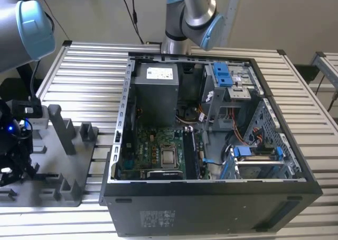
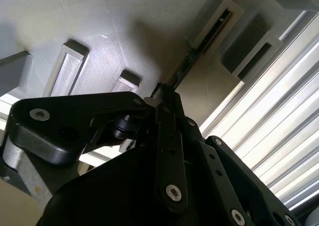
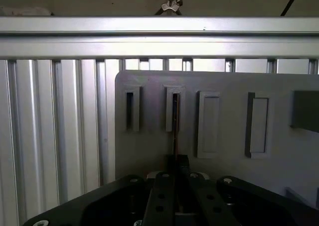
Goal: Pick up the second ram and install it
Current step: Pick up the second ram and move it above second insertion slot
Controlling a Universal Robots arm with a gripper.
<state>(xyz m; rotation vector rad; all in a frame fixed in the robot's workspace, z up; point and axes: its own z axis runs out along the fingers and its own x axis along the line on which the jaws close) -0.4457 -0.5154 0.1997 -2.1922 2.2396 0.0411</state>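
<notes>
At the exterior view's lower left, over the grey slotted holder [image 1: 68, 163], my gripper [image 3: 176, 161] has its jaws closed to a narrow gap on the second ram [image 3: 174, 136], a thin dark strip seen edge-on in both wrist views, its far end reaching a holder slot [image 3: 168, 109].

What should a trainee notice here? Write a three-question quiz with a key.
1. True or false: the hand is inside the computer case.
2. The second ram, at the hand's tips, reaches into: A) a motherboard slot, B) a slot of the grey holder, C) the drive cage.
3. Fill in: the grey holder sits at the exterior view's ____, beside the computer case.
Key: 1 false; 2 B; 3 left.
</notes>
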